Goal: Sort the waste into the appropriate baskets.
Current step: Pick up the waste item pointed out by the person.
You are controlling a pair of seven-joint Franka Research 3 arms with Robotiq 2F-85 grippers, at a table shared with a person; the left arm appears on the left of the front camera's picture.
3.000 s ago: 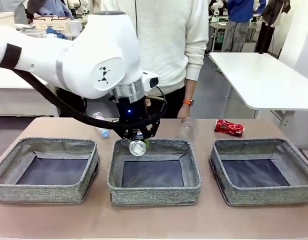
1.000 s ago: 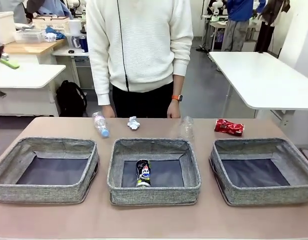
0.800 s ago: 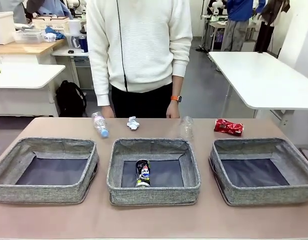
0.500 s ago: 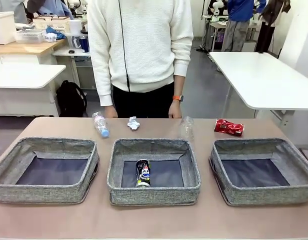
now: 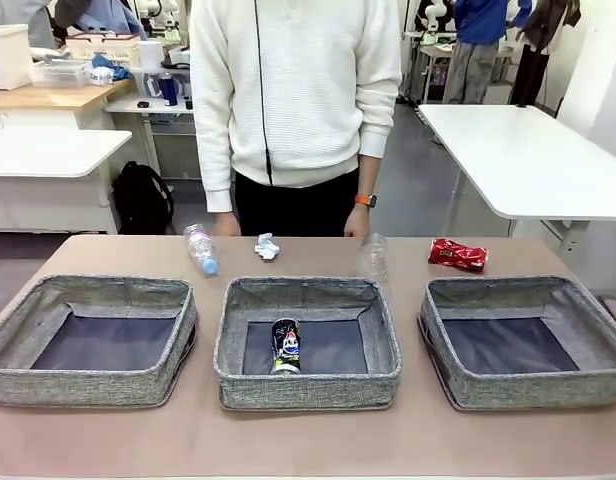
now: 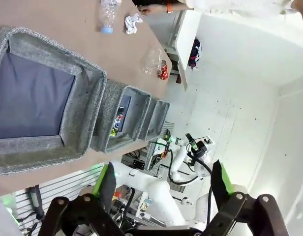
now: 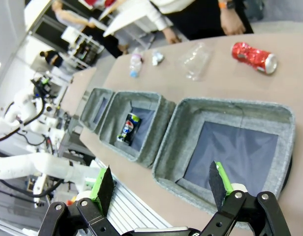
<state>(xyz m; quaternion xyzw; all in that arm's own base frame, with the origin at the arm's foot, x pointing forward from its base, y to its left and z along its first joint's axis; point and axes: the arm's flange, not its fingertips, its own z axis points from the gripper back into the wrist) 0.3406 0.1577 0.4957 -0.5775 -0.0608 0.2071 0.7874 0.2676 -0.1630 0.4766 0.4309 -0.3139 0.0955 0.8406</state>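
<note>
Front view: a dark can [image 5: 286,345] is lying in the middle basket [image 5: 308,385]; both arms' jaws are gaping wide, empty.

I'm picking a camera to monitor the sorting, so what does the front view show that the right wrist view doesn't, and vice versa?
Front view, not right wrist: the black backpack beyond the table. Right wrist view, not front: the right gripper, open and empty. Both: three baskets, the crushed dark can in the middle basket, and the crushed red can, cup, bottle and paper wad on the table beyond them.
</note>
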